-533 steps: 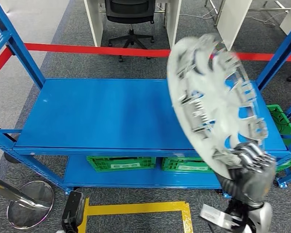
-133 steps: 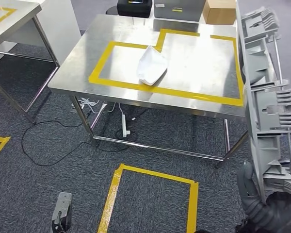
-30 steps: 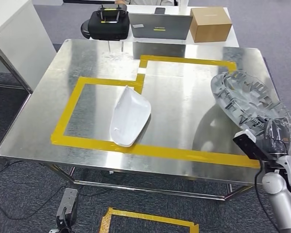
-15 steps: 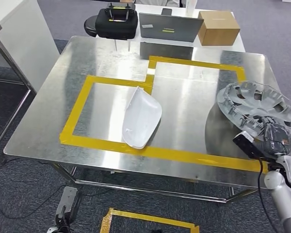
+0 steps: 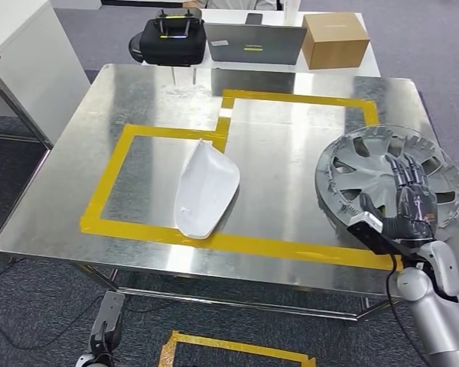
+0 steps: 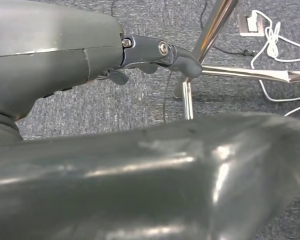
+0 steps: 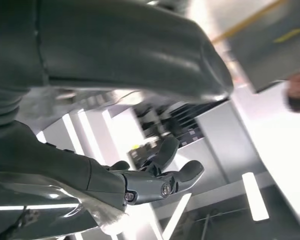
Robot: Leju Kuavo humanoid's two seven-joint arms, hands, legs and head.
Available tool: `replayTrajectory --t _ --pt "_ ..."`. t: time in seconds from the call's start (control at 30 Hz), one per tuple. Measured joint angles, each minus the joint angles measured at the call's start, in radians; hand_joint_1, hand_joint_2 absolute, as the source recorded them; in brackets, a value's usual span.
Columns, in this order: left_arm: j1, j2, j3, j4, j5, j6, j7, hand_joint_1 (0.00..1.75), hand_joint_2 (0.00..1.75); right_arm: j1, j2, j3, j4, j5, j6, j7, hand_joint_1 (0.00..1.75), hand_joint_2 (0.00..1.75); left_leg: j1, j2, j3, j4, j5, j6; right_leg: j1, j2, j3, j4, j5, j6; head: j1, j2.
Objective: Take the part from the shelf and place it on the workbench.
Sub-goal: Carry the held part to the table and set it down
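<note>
A round grey wheel cover [image 5: 389, 180] lies flat on the steel worktop [image 5: 157, 92], near its right edge and across the yellow tape outline [image 5: 157, 131]. The right hand [image 5: 410, 202] rests on top of it, fingers [image 5: 402, 170] stretched out flat, gripping nothing. A white curved shell [image 5: 206, 189] lies mid-worktop. The left hand [image 6: 103, 65] hangs over carpet [image 6: 141, 105], fingers loosely extended, empty.

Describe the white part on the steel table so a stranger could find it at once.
On the steel workbench, look inside the yellow tape outline. The smooth white curved plastic shell lies there, its near edge over the tape; unlike the round grey spoked wheel cover at right, it is solid.
</note>
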Motion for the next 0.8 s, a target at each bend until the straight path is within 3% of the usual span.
replayTrajectory --t 0.07,0.13,0.23,0.3,0.37,0.43,0.5,0.53,0.6,0.67,0.7,0.8 --pt "-0.001 0.001 0.0 0.0 -0.004 -0.003 0.002 0.0 0.0 0.019 0.022 0.007 -0.073 -0.069 0.036 -0.031 0.0 0.0 -0.001 0.0 0.046 -0.104 0.068 0.009 0.001 0.001 0.005 0.0 -0.001 0.0 0.0 0.0" --pt "-0.001 0.003 0.0 0.0 -0.008 -0.007 0.003 0.0 0.0 0.036 0.048 0.022 -0.166 -0.156 0.095 -0.051 0.0 0.0 -0.004 0.0 0.096 -0.21 0.109 0.017 0.004 0.003 0.008 0.0 0.0 0.002 0.0 0.0" --pt "-0.001 0.004 0.0 0.0 -0.012 -0.016 0.003 0.0 0.0 0.062 0.091 0.052 -0.315 -0.298 0.193 -0.084 0.0 0.0 -0.007 -0.002 0.11 -0.248 0.114 0.022 0.006 0.003 0.003 -0.001 0.005 0.013 0.001 0.0" --pt "-0.001 0.004 0.001 0.0 -0.013 -0.019 0.003 0.0 0.0 0.074 0.11 0.069 -0.395 -0.333 0.215 -0.093 0.0 0.0 -0.004 -0.001 0.11 -0.258 0.119 0.031 0.005 0.002 -0.003 0.003 -0.006 0.022 0.002 0.0" --pt "-0.001 0.004 0.002 0.0 -0.013 -0.021 0.003 0.0 0.0 0.078 0.12 0.077 -0.447 -0.346 0.224 -0.099 0.0 0.0 0.0 0.002 0.109 -0.267 0.13 0.044 0.004 0.002 -0.026 0.065 -0.063 0.029 0.005 0.0" --pt "-0.001 0.004 0.003 0.0 -0.013 -0.024 0.003 0.0 0.0 0.089 0.129 0.081 -0.488 -0.376 0.241 -0.121 0.0 0.0 -0.002 0.004 0.099 -0.267 0.138 0.05 0.004 0.002 -0.069 0.195 -0.141 0.034 0.009 0.0" --pt "-0.001 0.004 0.004 0.0 -0.013 -0.027 0.001 0.0 0.0 0.107 0.145 0.085 -0.535 -0.414 0.256 -0.153 0.0 0.0 -0.005 0.005 0.086 -0.267 0.149 0.051 0.004 0.002 -0.085 0.272 -0.17 0.035 0.009 0.0" --pt "-0.001 0.004 0.005 0.0 -0.013 -0.027 0.0 0.0 0.0 0.119 0.155 0.088 -0.568 -0.429 0.258 -0.165 0.0 0.0 -0.006 0.005 0.08 -0.266 0.155 0.05 0.004 0.002 -0.063 0.252 -0.157 0.034 0.009 0.0" --pt "-0.001 0.004 0.007 0.0 -0.013 -0.028 -0.002 0.0 0.0 0.147 0.175 0.097 -0.647 -0.445 0.247 -0.176 0.0 0.0 -0.007 0.004 0.069 -0.266 0.167 0.047 0.007 0.002 0.032 0.116 -0.108 0.025 0.009 0.0" --pt "0.0 0.003 0.009 0.0 -0.012 -0.027 -0.005 0.0 0.0 0.178 0.191 0.109 -0.729 -0.448 0.222 -0.182 0.0 0.0 -0.009 0.002 0.062 -0.266 0.179 0.039 0.012 0.001 0.118 -0.012 -0.079 0.016 0.008 0.0" --pt "0.001 0.003 0.011 0.0 -0.012 -0.026 -0.006 0.0 0.0 0.193 0.197 0.114 -0.764 -0.448 0.209 -0.183 0.0 0.0 -0.008 0.002 0.061 -0.267 0.185 0.033 0.015 0.001 0.132 -0.039 -0.076 0.013 0.009 0.0" --pt "0.004 0.004 0.012 0.0 -0.011 -0.026 -0.007 0.0 0.0 0.228 0.21 0.13 -0.835 -0.448 0.194 -0.185 0.0 0.0 -0.004 0.004 0.056 -0.266 0.189 0.011 0.016 0.001 0.116 -0.049 -0.057 -0.001 0.011 0.0"
